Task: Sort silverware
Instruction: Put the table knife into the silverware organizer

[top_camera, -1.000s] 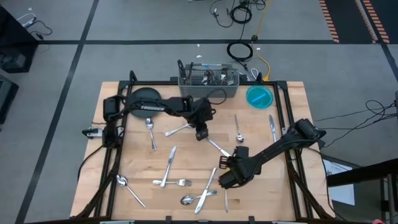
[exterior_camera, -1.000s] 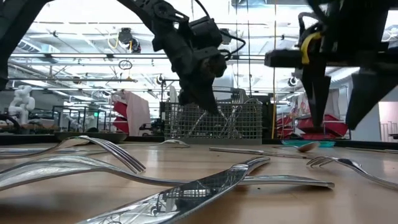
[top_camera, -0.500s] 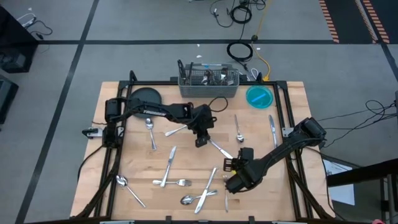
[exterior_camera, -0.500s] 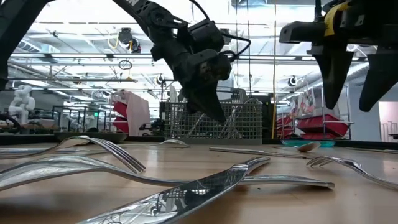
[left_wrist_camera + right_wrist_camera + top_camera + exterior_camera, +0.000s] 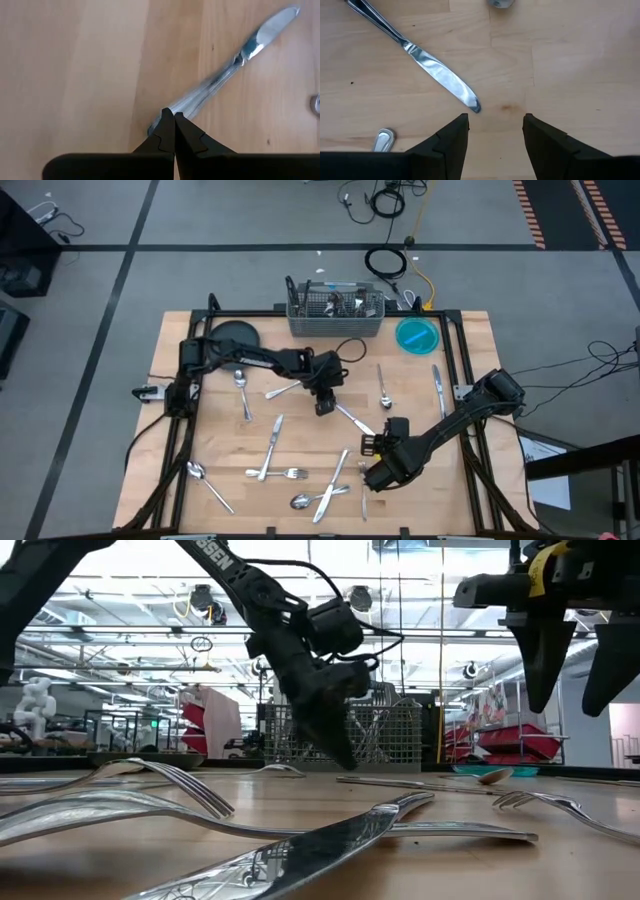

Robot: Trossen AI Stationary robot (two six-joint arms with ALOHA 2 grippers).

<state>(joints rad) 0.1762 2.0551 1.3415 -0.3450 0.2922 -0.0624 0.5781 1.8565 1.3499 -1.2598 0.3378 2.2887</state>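
Here the left end effector (image 5: pixel 174 116), pinched shut and empty, touches the handle end of a shiny silver table knife (image 5: pixel 227 70) mid-desk; the right end effector (image 5: pixel 493 125) hovers half-spread near its blade. Closed fingers will likely nudge it aside.

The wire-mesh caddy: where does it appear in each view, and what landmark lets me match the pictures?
High view: caddy at the table's far edge, top centre, between the dark plate and the blue bowl.
Low view: centre background, partly behind the left arm.
Left wrist view: not in it.
Right wrist view: not in it.
Shared landmark: the left end effector, shut, on the near side of the caddy.
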